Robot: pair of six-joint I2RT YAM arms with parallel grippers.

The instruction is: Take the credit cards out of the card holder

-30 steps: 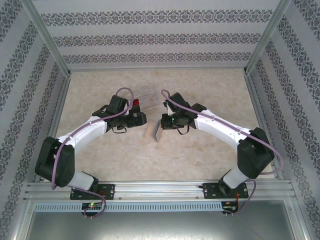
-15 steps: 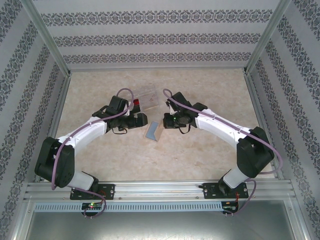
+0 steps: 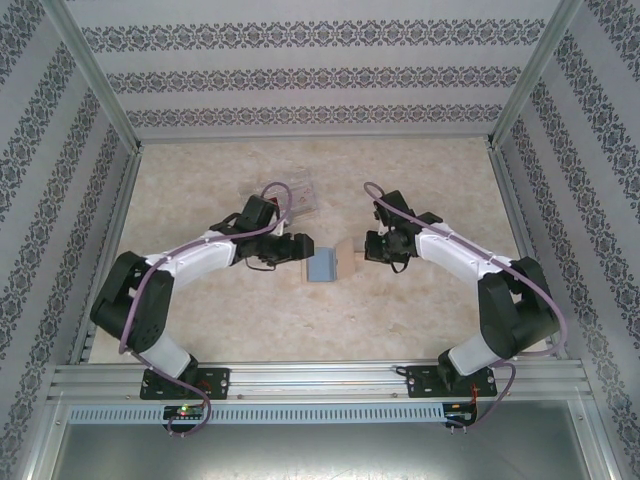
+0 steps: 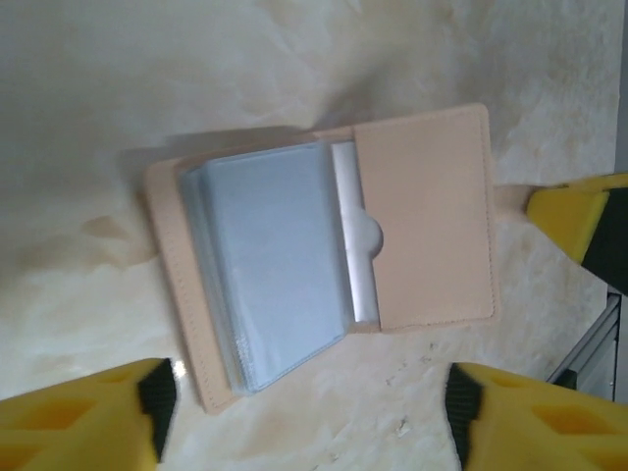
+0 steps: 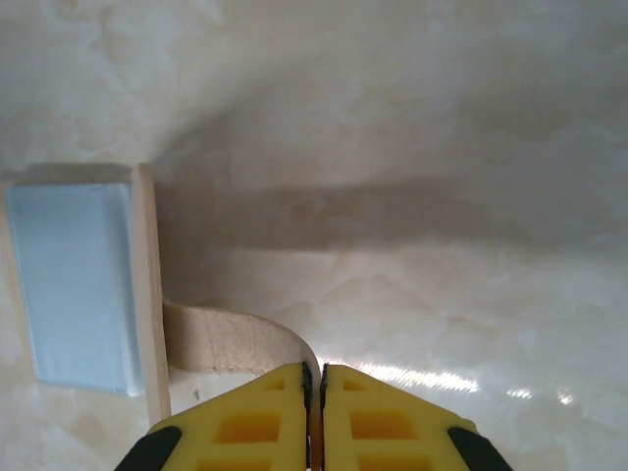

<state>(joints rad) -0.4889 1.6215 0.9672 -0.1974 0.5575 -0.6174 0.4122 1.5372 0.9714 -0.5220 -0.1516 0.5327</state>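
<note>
One card out: the rest sit tucked in open card holder [image 3: 333, 266], middle of table [image 3: 420, 180]. Your right gripper [image 5: 314, 383] clamps its strap [image 5: 235, 339]; your left gripper [image 4: 304, 392] hovers spread above. You have the other cards left to pull.

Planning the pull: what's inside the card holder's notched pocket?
A pale edge, possibly a card, shows at the notch of the card holder; its beige pocket covers the rest.

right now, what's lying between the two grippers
The open card holder lies between the left gripper and the right gripper, in the top view; the right wrist view shows the right gripper shut on its beige strap.
</note>
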